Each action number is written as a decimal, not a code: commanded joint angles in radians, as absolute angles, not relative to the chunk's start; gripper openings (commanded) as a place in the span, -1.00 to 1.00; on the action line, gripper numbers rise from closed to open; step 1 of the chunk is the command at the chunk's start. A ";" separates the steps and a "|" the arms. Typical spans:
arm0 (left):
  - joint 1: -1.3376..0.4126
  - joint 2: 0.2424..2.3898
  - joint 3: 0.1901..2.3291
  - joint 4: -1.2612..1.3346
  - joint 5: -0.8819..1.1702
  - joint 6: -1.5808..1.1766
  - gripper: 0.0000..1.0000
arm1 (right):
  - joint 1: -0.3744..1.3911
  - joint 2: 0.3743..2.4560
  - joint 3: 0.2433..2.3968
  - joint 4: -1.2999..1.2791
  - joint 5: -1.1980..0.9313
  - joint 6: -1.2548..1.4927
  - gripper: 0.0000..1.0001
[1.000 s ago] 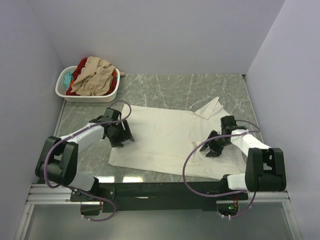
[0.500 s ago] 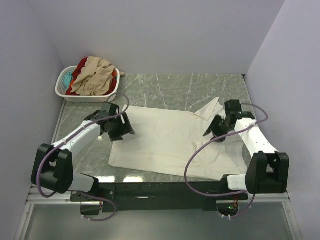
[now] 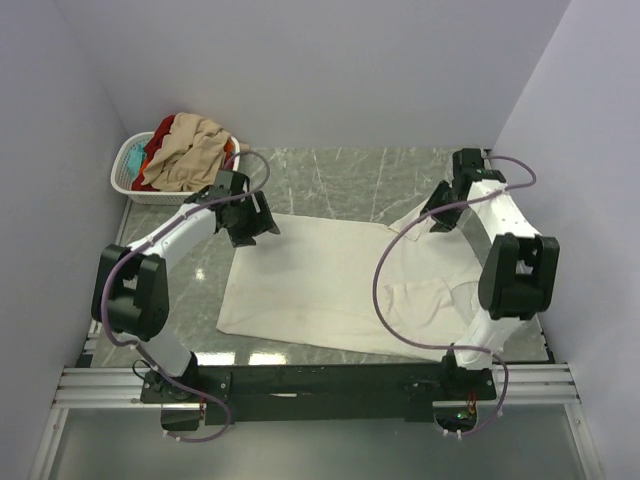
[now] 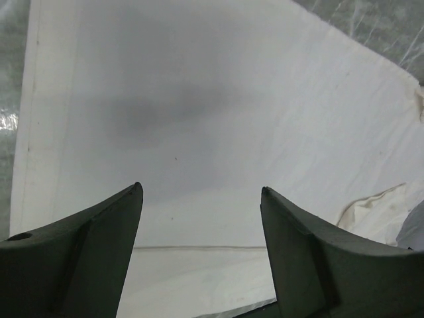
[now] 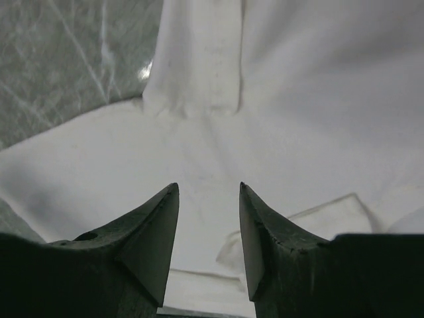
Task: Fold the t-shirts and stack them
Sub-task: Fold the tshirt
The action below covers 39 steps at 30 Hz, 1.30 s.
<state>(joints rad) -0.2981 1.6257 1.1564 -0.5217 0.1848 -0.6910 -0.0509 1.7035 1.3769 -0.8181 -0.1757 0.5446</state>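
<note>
Left tool [image 4: 199,187] is spread wide with nothing in it, hanging over the far left corner of the cream shirt [image 3: 320,285], which lies flat across the middle of the table [image 3: 340,168]. The other shirts [image 3: 185,152] sit piled in the basket [image 3: 128,180] at the table's far left corner. Right tool [image 5: 209,185] is roughly half open, also empty, over the sleeve [image 3: 415,218] on the far right side. My guess is a fold toward the near edge comes next. I'd drop both straight down, pinch hem corner and sleeve through both layers, then lift level and pull evenly so nothing skews or bunches.
</note>
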 commanded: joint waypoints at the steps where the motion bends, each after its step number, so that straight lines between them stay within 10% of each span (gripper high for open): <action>1: -0.279 1.652 1.255 -0.520 0.173 -0.660 0.55 | -0.075 1.784 1.497 -0.764 -0.092 0.523 -0.03; 39: -0.169 1.793 1.437 -0.621 0.147 -0.623 0.54 | -0.140 2.362 2.006 -0.620 0.072 0.503 -0.25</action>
